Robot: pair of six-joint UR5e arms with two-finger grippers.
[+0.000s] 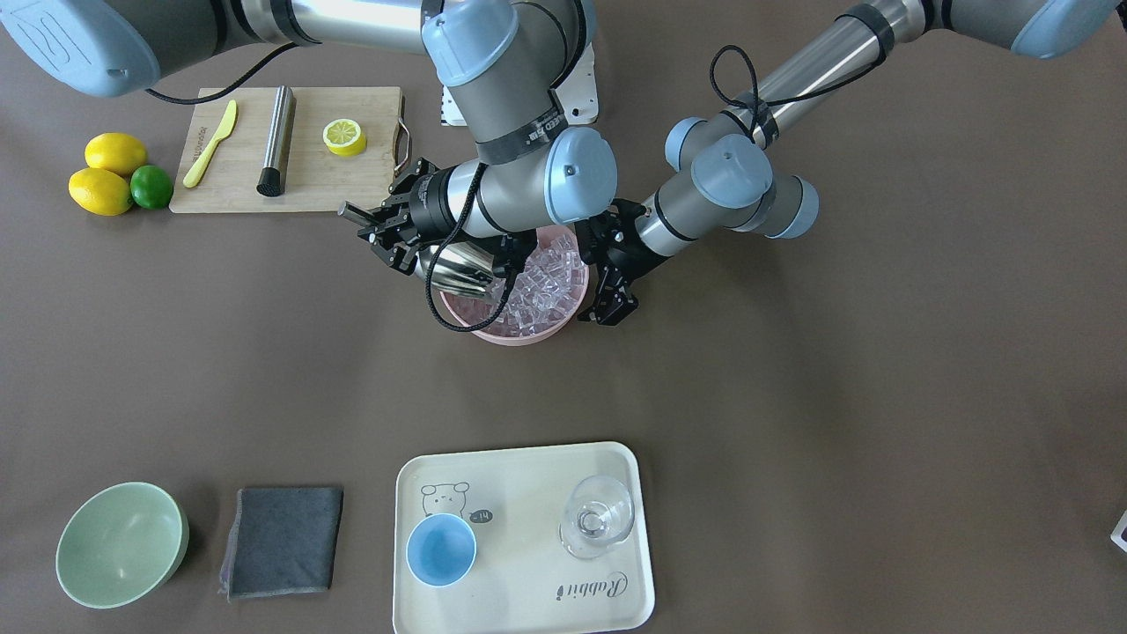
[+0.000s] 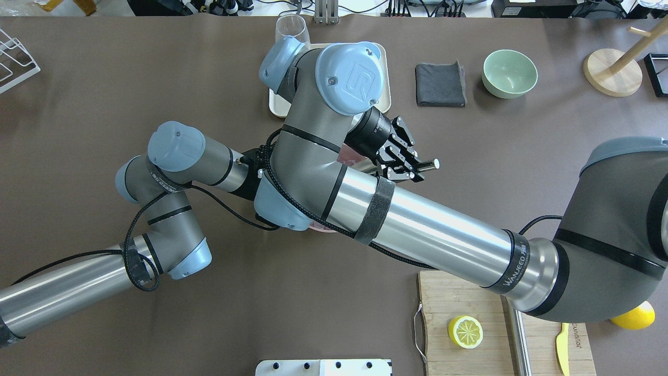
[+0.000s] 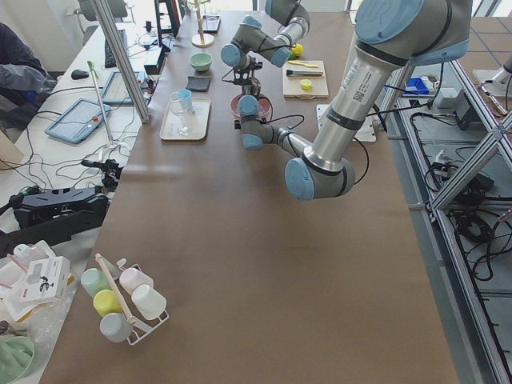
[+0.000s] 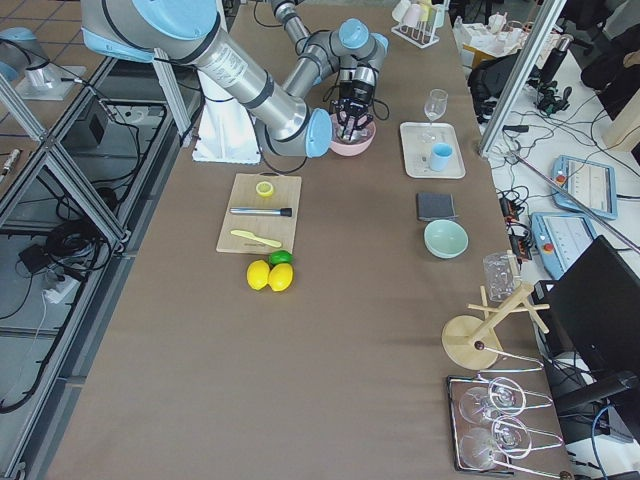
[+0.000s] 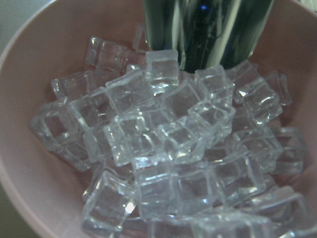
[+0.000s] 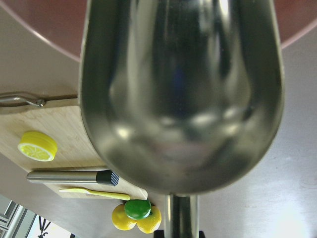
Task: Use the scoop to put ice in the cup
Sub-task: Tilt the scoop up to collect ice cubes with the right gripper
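Observation:
The ice [image 1: 546,286] is a heap of clear cubes in a pink bowl [image 1: 519,333], seen close up in the left wrist view [image 5: 168,144]. My right gripper [image 1: 387,231] is shut on the thin handle of the steel scoop [image 1: 458,269]. The scoop's pan [image 5: 208,29] tilts down over the bowl's rim, with its mouth against the ice. The right wrist view shows the pan's underside [image 6: 183,89]. My left gripper [image 1: 616,310] is open beside the bowl's other side. The light-blue cup [image 1: 440,549] stands empty on a cream tray [image 1: 528,608].
A clear glass [image 1: 597,515] shares the tray. A grey cloth [image 1: 282,541] and a pale green bowl [image 1: 119,544] lie beside it. A cutting board [image 1: 290,185] holds a steel rod [image 1: 277,139], a lemon half [image 1: 343,136] and a yellow knife [image 1: 211,143]; lemons [image 1: 106,172] and a lime [image 1: 151,187] lie beside it.

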